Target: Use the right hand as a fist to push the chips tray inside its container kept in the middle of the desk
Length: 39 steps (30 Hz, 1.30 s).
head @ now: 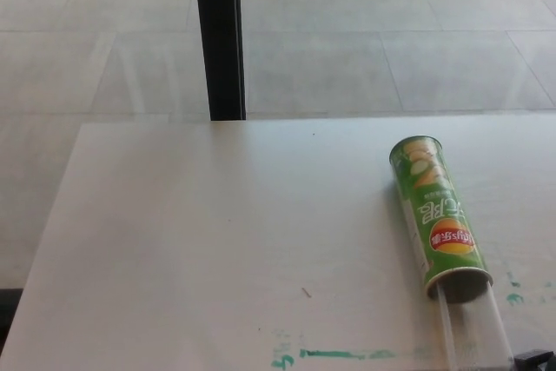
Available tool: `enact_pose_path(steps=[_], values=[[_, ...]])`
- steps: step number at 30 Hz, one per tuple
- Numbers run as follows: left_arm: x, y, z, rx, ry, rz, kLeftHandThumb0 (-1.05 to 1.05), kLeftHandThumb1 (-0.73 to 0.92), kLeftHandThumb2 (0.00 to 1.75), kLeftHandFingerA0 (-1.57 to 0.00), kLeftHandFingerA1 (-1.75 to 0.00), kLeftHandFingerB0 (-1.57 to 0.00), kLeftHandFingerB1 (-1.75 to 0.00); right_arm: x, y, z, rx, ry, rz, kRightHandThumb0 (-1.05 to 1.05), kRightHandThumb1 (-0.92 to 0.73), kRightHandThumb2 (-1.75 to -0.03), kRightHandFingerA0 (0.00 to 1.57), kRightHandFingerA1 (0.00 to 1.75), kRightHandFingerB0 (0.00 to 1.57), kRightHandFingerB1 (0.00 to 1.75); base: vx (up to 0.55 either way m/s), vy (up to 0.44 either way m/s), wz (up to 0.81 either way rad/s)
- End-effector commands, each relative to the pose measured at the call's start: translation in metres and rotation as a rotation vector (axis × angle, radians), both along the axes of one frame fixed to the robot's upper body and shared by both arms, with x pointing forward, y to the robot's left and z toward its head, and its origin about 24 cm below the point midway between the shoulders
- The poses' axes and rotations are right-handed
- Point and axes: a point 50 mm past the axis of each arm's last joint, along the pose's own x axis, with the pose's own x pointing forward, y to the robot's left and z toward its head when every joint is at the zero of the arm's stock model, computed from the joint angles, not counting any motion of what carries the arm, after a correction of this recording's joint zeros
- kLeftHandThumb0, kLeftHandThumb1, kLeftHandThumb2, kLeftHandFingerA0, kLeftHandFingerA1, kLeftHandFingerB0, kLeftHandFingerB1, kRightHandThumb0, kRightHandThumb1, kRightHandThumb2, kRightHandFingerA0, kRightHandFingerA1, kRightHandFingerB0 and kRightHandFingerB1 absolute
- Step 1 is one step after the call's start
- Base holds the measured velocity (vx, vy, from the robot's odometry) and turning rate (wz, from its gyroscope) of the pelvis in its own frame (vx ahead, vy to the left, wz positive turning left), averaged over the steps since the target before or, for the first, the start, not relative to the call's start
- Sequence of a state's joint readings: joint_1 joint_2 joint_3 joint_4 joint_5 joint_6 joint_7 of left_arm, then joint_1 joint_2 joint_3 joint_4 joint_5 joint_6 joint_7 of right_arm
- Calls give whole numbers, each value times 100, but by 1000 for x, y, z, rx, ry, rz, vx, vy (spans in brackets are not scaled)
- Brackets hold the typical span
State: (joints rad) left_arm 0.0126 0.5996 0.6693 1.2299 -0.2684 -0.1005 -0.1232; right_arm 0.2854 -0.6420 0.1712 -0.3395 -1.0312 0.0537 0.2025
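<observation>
A green chips can lies on its side on the right part of the white desk, with its open end facing me. A clear plastic tray sticks out of that open end and runs down to the picture's bottom edge. A small black part of my right hand shows at the bottom right corner, just right of the tray's near end; most of it is out of frame. My left hand does not show.
A black post stands behind the desk's far edge on a tiled floor. Green marker smears run along the desk's near edge, with smaller ones right of the can.
</observation>
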Motion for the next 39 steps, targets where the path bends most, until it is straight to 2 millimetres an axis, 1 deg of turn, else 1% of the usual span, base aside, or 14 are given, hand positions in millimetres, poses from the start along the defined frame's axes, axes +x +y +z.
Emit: enact_pose_path(steps=[1, 10, 11, 14, 15, 17, 18, 21, 22, 26, 30, 33, 37, 39], values=[[-1, 6, 9, 33, -25, 1, -75, 92, 70, -54, -60, -50, -49, -5, 5, 3, 39, -52, 33, -64, -69, -62, 90, 134, 49, 51, 0, 0, 0], [-3, 6, 8, 31, -28, 2, -75, 92, 71, -53, -56, -47, -48, -13, 2, 5, 36, 7, 9, -61, -73, -62, 86, 114, 47, 46, 0, 0, 0], [-1, 6, 8, 33, -25, -1, -75, 92, 72, -54, -57, -46, -48, -14, 0, 5, 48, -19, 8, -61, -69, -61, 93, 121, 53, 48, 0, 0, 0], [0, 6, 8, 30, -32, 10, -75, 92, 70, -55, -59, -49, -49, -15, -2, 7, -5, 40, -28, -61, -70, -62, 91, 124, 53, 47, 0, 0, 0], [0, 6, 8, 27, -33, 11, -76, 92, 69, -55, -59, -50, -49, -16, -3, 9, -46, 61, -39, -62, -68, -61, 98, 115, 58, 47, 0, 0, 0], [0, 6, 9, 37, -19, -4, -74, 92, 72, -55, -59, -49, -50, -18, -5, 10, -90, 130, -78, -63, -68, -61, 96, 92, 60, 48, 0, 0, 0], [1, 6, 9, 41, -20, -7, -74, 92, 72, -54, -58, -47, -48, -17, -6, 13, -124, 180, -96, -61, -69, -61, 82, 66, 59, 48, 0, 0, 0], [2, 5, 8, 39, -37, -10, -74, 92, 72, -52, -58, -46, -49, -20, -8, 22, -180, 311, -146, -59, -69, -61, 82, 65, 63, 50, 0, 0, 0], [2, 6, 9, 37, -39, -7, -74, 92, 70, -55, -58, -48, -48, -21, -6, 24, -196, 311, -137, -59, -68, -60, 89, 69, 70, 50, 0, 0, 0], [2, 6, 9, 36, -38, 2, -74, 92, 69, -56, -59, -51, -49, -28, -1, 32, -200, 318, -124, -59, -71, -60, 86, 74, 75, 52, 0, 0, 0], [3, 5, 8, 45, -27, -24, -74, 92, 71, -54, -58, -48, -49, -36, 9, 46, -206, 342, -96, -62, -75, -63, 81, 73, 70, 51, 0, 0, 0], [3, 5, 9, 56, -20, -12, -75, 92, 70, -59, -60, -52, -50, -39, 13, 51, -208, 347, -79, -62, -74, -63, 86, 79, 70, 51, 0, 0, 0], [2, 5, 8, 46, -26, -5, -73, 92, 69, -58, -58, -51, -49, -46, 21, 62, -201, 345, -39, -62, -74, -63, 89, 71, 66, 46, 0, 0, 0], [2, 4, 6, 35, -40, 1, -74, 92, 69, -57, -57, -51, -49, -53, 27, 68, -190, 340, -6, -64, -75, -63, 93, 80, 66, 46, 0, 0, 0]])
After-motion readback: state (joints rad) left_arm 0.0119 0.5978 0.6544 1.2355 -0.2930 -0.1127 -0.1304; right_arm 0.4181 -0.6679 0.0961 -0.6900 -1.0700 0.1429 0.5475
